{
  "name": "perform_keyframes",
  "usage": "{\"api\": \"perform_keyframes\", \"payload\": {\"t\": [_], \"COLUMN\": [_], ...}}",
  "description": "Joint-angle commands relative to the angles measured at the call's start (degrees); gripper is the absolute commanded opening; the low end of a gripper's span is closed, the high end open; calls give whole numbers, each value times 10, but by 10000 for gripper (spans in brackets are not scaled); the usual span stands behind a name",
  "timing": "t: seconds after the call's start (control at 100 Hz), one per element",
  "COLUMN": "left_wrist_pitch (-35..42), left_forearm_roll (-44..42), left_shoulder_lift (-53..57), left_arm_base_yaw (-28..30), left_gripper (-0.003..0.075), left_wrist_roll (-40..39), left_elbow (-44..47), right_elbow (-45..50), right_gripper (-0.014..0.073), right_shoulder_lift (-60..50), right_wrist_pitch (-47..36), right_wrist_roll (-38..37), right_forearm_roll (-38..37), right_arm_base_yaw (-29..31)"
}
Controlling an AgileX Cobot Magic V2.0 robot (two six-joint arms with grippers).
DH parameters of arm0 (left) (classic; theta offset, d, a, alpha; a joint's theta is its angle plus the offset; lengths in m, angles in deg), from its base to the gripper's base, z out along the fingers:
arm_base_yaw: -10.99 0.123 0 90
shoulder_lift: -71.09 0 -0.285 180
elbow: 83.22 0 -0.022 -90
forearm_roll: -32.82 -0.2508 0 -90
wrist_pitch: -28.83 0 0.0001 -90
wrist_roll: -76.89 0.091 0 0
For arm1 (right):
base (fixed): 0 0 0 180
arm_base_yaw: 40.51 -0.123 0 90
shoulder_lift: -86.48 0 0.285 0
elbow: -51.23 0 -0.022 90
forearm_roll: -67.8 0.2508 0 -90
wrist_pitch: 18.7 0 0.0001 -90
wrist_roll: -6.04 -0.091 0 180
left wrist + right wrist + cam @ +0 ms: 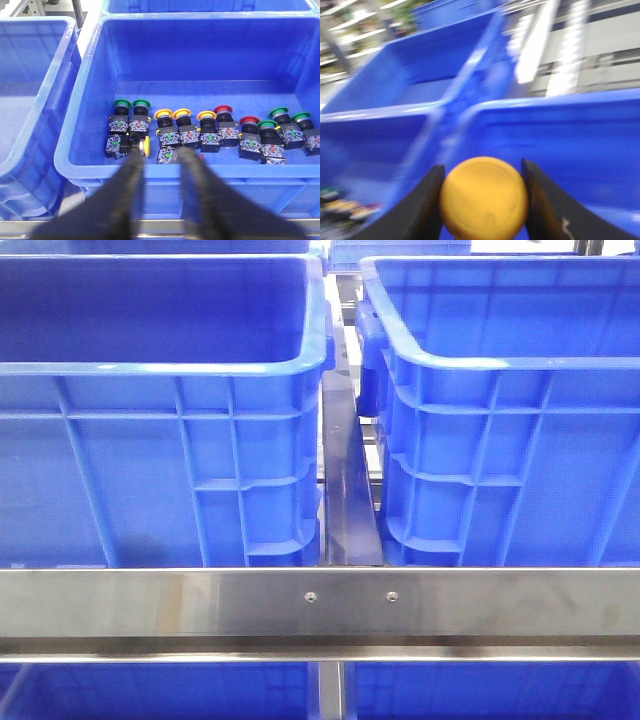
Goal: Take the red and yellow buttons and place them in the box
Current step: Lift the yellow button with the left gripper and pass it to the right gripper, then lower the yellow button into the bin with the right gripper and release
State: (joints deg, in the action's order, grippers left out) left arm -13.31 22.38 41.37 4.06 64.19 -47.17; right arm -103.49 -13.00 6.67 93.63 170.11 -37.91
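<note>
Jaws of my right gripper (482, 200) clamp a yellow button (483, 199) above the blue crates, seemingly carrying it toward the box, while my left gripper (161, 165) hangs open over the remaining buttons (200, 131).

A brushed steel crossbar (320, 605), fastened with two small screws (311, 596), is seen running across the front view, and a dark metal divider (347, 480) is set behind it, between two big blue crates (160, 420). Further blue is glimpsed below the bar. Bright reflections are thrown off the steel by overhead light. In the right wrist view, blurred pale rails or shelving (580, 50) are made out, and shelves (355, 35) with a touch of green are visible far off.
</note>
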Motion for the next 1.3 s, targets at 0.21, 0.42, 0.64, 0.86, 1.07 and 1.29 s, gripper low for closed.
{"api": "perform_keyframes", "payload": {"t": [0.21,0.42,0.64,0.86,1.07,1.29], "left_wrist_pitch": [41,41,41,41,41,41], "left_forearm_roll": [-3,-3,-3,-3,-3,-3], "left_shoulder_lift": [-5,-5,-5,-5,-5,-5], "left_arm_base_yaw": [1,1,1,1,1,1], "left_gripper": [-19,-19,-19,-19,-19,-19], "left_wrist_roll": [-6,-6,-6,-6,-6,-6], "left_elbow": [-14,-14,-14,-14,-14,-14], "right_elbow": [-33,-73,-132,-199,-237,-247], "right_gripper": [162,162,162,162,162,162], "right_shoulder_lift": [29,114,196,269,316,337], "right_wrist_pitch": [-63,-64,-81,-95,-91,-82], "right_wrist_roll": [121,180,217,231,231,231], "right_forearm_roll": [76,76,76,76,76,76], "right_arm_base_yaw": [81,93,93,93,93,93]}}
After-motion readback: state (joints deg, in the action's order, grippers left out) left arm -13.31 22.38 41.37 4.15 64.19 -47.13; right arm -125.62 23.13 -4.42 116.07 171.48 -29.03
